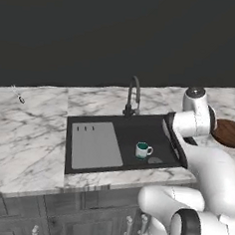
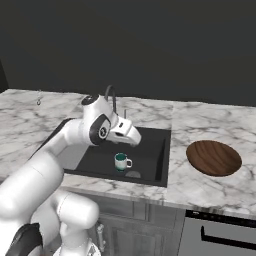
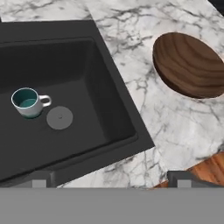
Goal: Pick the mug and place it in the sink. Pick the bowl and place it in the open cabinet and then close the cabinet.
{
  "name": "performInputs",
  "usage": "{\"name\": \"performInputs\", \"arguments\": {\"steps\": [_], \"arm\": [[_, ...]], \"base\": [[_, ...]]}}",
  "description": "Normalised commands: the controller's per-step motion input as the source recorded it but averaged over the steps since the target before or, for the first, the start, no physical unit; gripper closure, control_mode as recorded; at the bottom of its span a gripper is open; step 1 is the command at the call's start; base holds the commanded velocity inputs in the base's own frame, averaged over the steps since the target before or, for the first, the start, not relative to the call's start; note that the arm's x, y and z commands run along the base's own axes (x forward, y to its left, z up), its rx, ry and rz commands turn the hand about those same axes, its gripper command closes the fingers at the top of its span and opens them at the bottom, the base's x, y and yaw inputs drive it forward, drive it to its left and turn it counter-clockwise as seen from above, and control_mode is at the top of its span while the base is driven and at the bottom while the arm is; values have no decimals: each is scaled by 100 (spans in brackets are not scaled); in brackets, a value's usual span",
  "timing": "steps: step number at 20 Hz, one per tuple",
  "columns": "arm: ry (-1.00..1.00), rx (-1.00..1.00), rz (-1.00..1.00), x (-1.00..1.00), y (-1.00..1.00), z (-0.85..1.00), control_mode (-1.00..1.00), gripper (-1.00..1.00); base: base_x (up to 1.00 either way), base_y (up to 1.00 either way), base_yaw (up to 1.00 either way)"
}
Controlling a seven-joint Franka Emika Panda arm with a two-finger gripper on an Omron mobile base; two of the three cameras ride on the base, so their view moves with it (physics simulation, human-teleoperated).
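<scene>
Since the mug [image 3: 28,102] already stands upright in the sink [image 3: 109,113], the bowl [image 3: 190,65] on the tabletop [image 3: 175,127] is next: stiff, light-looking wood, best pinched at its rim. The claw's [image 3: 109,178] tips sit apart, empty.

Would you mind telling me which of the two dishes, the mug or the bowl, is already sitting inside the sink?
The mug: it stands upright in the sink beside the round drain. The bowl rests on the marble counter, right of the basin.

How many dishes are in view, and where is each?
2. The mug stands upright in the sink basin beside the drain. The bowl rests on the marble counter right of the sink. No others visible.
</scene>
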Motion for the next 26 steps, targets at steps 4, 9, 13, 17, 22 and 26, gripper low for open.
{"name": "performInputs", "arguments": {"steps": [4,9,13,17,22,26], "arm": [[-9,19,-2,-41,-1,21,-100,-100],[-9,19,-2,-34,0,10,-100,-100],[-16,2,-8,-15,0,8,-100,-100],[-13,0,-27,-6,0,8,-100,-100],[-9,1,-36,-6,0,6,-100,-100],[-3,10,-25,-2,-11,13,-100,-100]], "base": [[0,0,0],[0,0,0],[0,0,0],[0,0,0],[0,0,0],[0,0,0]]}}
